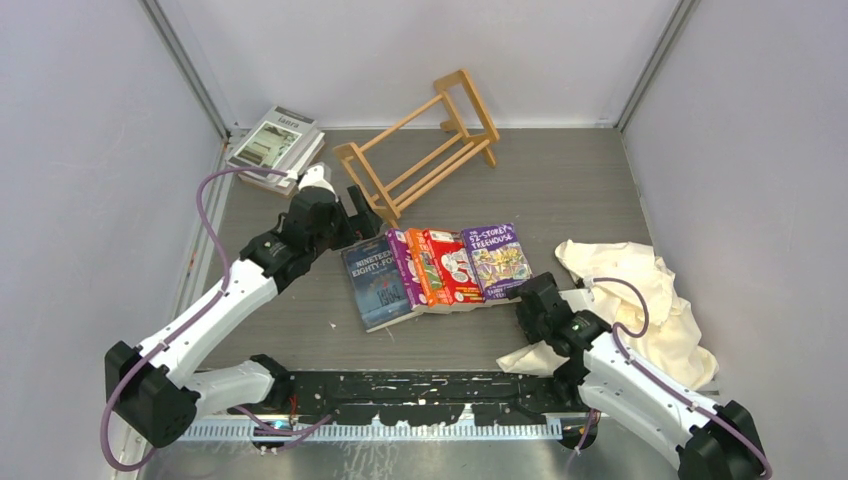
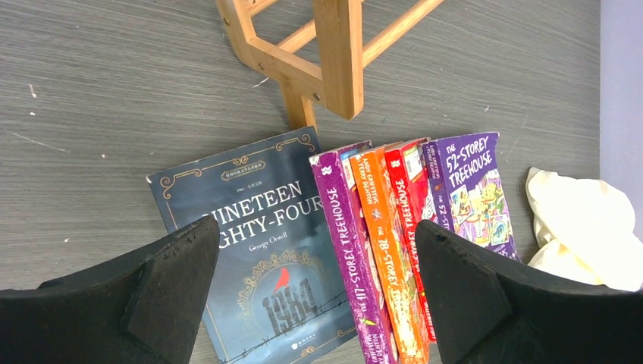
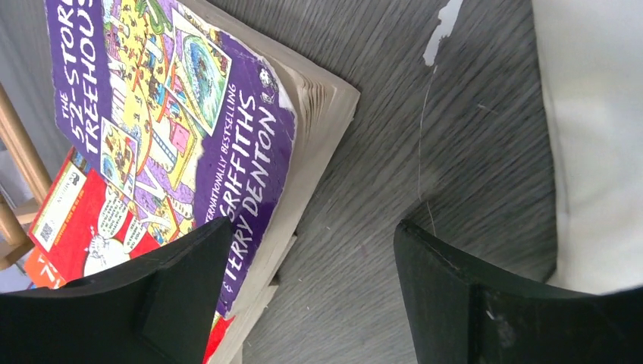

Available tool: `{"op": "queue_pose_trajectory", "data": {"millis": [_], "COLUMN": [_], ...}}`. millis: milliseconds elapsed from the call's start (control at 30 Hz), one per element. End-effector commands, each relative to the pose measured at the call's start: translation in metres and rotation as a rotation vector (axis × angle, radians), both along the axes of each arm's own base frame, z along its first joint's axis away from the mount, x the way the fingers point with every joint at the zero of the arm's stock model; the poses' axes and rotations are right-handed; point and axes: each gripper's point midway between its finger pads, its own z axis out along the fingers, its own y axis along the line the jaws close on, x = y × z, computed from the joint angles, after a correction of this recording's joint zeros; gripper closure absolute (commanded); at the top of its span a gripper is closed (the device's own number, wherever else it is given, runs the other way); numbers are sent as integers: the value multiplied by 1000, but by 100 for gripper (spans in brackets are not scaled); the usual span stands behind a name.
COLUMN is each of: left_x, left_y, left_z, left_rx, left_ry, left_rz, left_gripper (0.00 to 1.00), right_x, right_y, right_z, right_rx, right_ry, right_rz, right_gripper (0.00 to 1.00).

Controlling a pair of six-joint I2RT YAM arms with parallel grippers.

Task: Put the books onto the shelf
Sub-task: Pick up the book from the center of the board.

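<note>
Holding the left tool (image 2: 317, 235) wide open and empty just above the books (image 2: 364, 250), the blue cover under its left finger, the purple and orange spines under the gap. Holding the right tool (image 3: 312, 227) open too, gripping nothing, its left finger overlapping the end book's corner, bare tabletop (image 3: 379, 152) below the gap. Risking a double pick: spines leaning tight together, so closing here could be catching two or fanning the row. Risking a snag on the cloth (image 3: 599, 136) just right of the right tool. Finding the shelf (image 2: 337, 61) just beyond the left tool, standing upright on its feet, ready to take books. Leaving the larger books (image 1: 275, 145) stacked beyond the left tool, to its left.
</note>
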Motion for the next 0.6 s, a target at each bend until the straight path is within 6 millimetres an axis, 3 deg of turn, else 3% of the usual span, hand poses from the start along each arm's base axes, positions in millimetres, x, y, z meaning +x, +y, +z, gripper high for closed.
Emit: {"op": "queue_pose_trajectory", "data": {"millis": [0,567], "left_x": [10,18], "left_y": [-8,-17], "left_z": [29,27], "left_rx": [-42,-45], "left_ry": [-84,-123], "left_rz": [-13,-25], "left_gripper": [0,0], "right_x": [22,40], "right_y": [10,11], "right_z": [13,-7], "right_rx": [93,179], "right_ry": [-104,-184], "right_rz": [-60,-184], "right_gripper": [17,17]}}
